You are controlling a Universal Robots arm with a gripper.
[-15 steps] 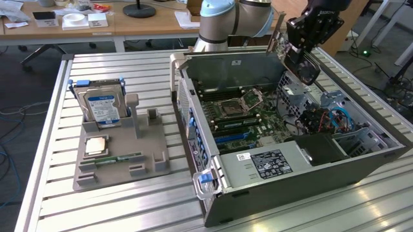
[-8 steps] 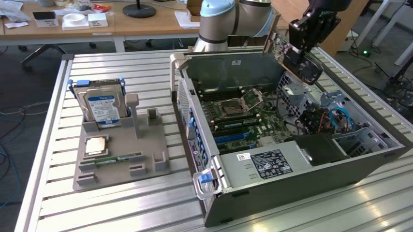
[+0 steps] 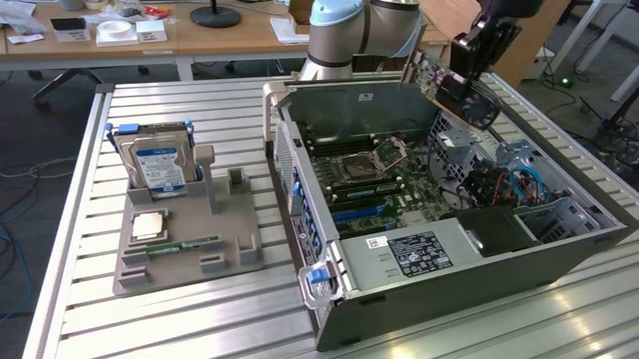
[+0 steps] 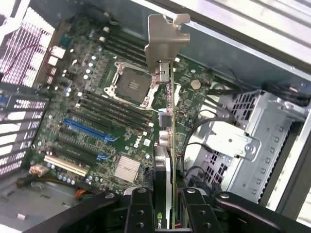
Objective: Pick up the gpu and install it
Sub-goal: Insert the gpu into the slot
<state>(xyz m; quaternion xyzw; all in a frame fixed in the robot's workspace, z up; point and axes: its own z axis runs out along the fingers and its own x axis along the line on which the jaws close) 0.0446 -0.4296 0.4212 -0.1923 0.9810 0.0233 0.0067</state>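
Tool (image 3: 477,46) is clamped on one end of the gpu (image 3: 447,84), which leaves the silver bracket (image 4: 164,41) and the board edges free, likely for slotting. The card hangs tilted in the air over the open PC case (image 3: 399,299), apart from the motherboard (image 4: 97,111) and beside the drive cage (image 4: 252,126). Blue slots (image 4: 82,130) are empty, so it's not seated. Hard drive (image 3: 160,168) is parked in its holder (image 3: 190,254) on the worktop (image 3: 80,314).

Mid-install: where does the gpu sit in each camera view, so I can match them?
Exterior view: gpu held tilted above the open case, toward the exterior view's right.
Wrist view: gpu edge-on in the claw, silver bracket out over the motherboard.
Shared landmark: CPU socket.
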